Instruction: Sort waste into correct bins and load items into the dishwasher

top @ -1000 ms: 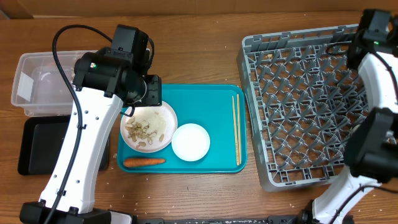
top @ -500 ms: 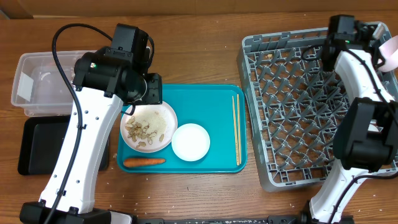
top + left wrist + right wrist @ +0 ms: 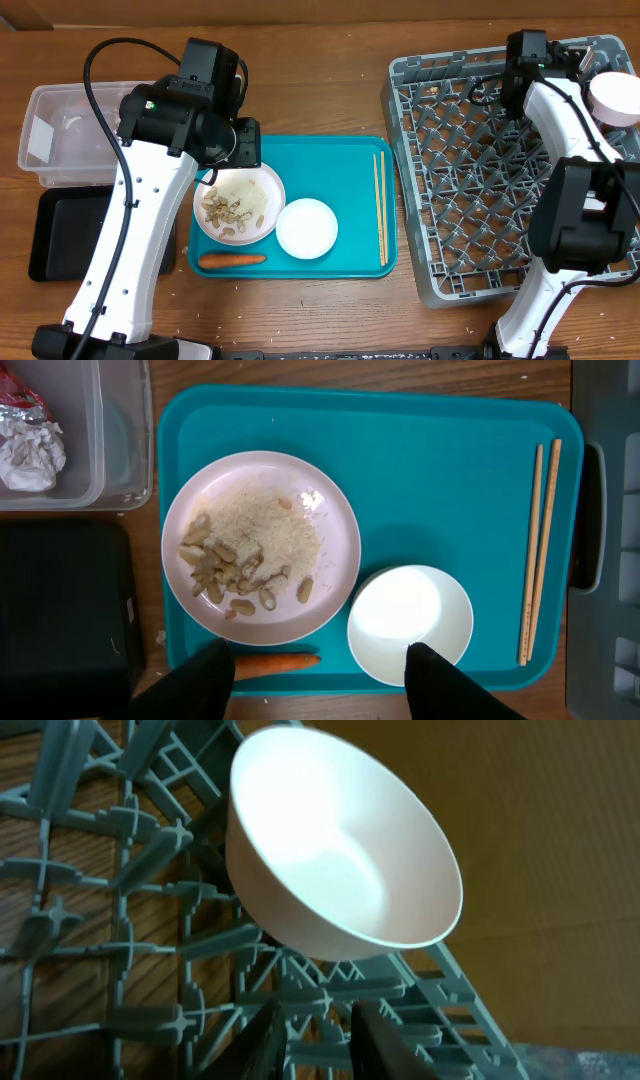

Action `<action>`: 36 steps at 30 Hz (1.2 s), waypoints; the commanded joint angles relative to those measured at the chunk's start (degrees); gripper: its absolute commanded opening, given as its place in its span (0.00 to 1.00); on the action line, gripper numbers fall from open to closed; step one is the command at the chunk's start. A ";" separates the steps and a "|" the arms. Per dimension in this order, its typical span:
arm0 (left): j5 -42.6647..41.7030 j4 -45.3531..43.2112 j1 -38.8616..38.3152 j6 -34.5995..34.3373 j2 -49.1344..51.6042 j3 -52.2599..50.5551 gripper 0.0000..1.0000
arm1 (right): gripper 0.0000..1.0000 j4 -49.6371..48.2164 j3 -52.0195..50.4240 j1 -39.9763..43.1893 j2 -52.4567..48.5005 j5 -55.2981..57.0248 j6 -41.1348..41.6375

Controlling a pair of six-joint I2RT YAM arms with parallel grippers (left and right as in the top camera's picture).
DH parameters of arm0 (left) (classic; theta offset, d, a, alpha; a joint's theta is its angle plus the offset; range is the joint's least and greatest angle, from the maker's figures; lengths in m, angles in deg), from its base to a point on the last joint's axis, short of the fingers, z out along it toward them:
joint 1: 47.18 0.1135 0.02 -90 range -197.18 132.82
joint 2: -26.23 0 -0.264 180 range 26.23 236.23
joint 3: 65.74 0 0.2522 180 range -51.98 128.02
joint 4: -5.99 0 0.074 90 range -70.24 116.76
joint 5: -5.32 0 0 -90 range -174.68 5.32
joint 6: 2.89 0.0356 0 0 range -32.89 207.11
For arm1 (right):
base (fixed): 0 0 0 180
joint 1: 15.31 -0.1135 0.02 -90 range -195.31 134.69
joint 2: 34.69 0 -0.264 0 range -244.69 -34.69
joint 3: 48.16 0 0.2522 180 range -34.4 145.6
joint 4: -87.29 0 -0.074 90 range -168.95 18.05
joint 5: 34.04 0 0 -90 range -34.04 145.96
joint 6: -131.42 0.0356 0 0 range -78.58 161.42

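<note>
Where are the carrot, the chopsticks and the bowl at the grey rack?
carrot (image 3: pixel 278 659), left wrist view, middle of its body.
chopsticks (image 3: pixel 543 550), left wrist view, midway along one stick.
bowl (image 3: pixel 340 850), right wrist view, inner wall.

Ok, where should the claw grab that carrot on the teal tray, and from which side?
Grip the carrot at its middle, coming straight down from above. It lies flat, lengthwise along the teal tray's near edge, so close across its narrow width. The plate rim sits close behind it, so keep clear of that.
</note>
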 commanded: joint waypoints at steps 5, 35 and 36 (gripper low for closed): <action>0.57 -0.07 -0.07 -0.57 -0.28 0.50 0.58 | 0.25 0.28 0.63 0.76 6.08 -11.28 6.05; 0.13 -0.04 -0.07 -0.63 -0.28 0.50 0.62 | 0.53 -11.56 1.57 34.03 10.75 -63.84 6.08; 0.15 -0.04 -0.07 -0.63 -0.28 0.50 0.62 | 0.53 -11.39 1.57 34.03 9.97 -63.84 6.08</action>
